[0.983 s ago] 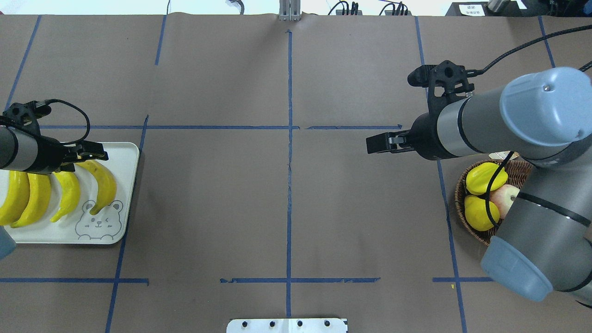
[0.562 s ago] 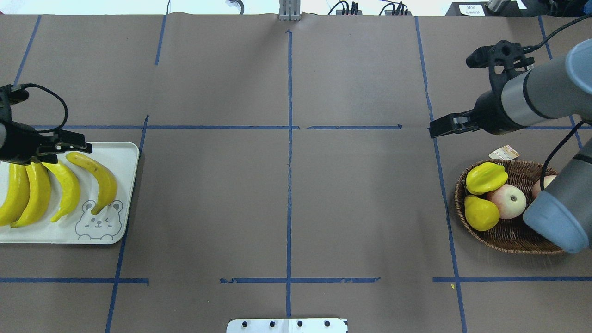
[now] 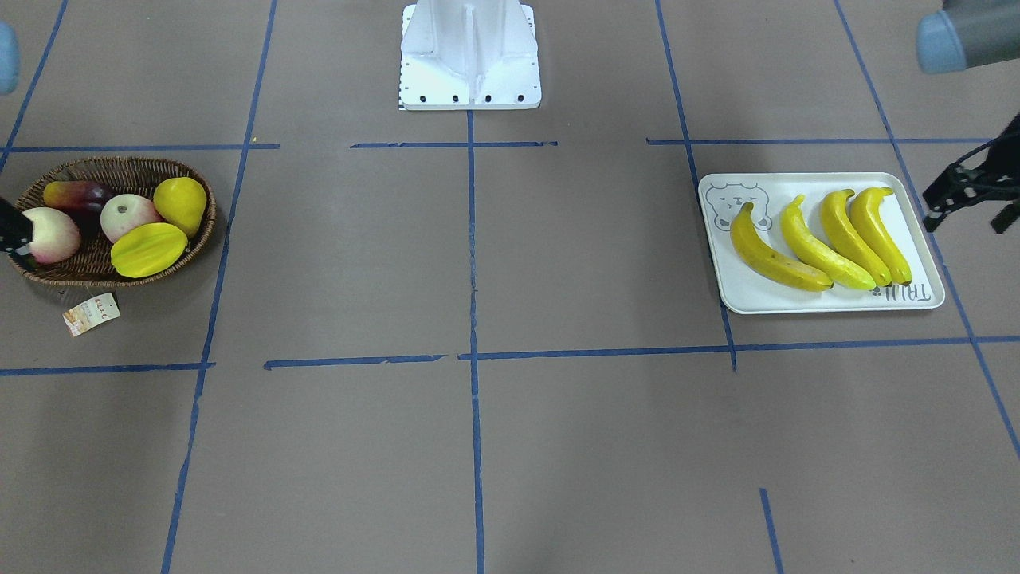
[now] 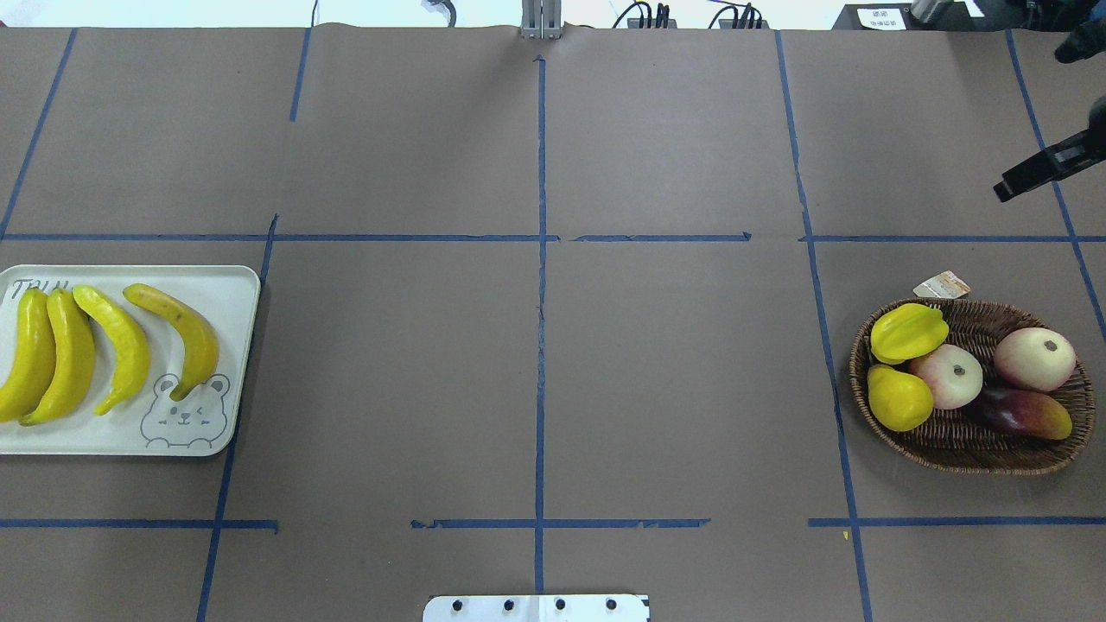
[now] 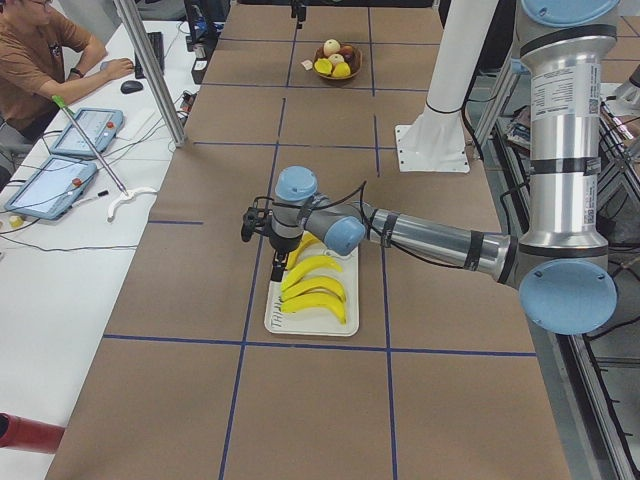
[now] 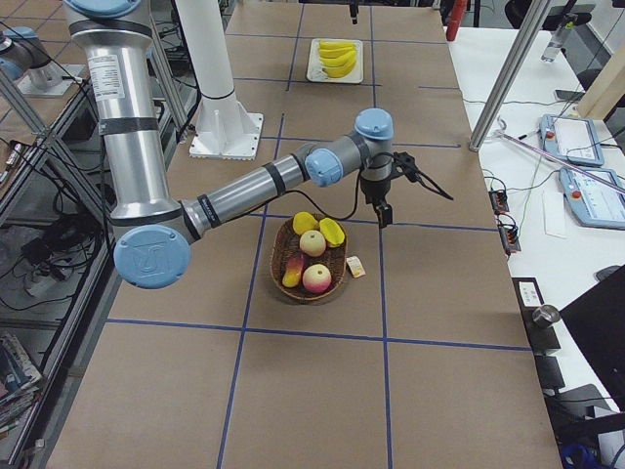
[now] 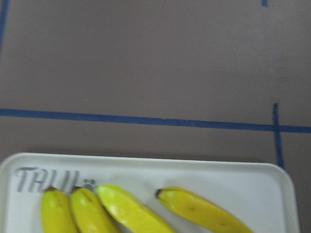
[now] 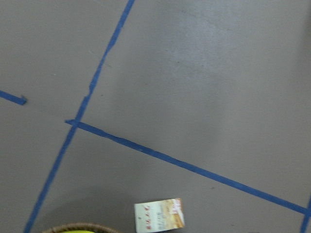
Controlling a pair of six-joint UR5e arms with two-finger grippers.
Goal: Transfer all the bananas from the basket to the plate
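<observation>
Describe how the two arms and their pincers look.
The left arm and right arm are silver-grey tubes with pale blue round joint caps and black bands at the joints. The thick upright links carry small printed labels. The left pincer and right pincer are black, and a thin black cable loops off each wrist.

The left arm [image 5: 430, 240] stretches low and level toward the far side, the left gripper [image 5: 273, 258] pointing down. The right arm [image 6: 254, 186] reaches likewise, the right gripper [image 6: 384, 213] pointing down. The left gripper's jaws are fully parted; how far the right gripper's jaws are parted cannot be told.
</observation>
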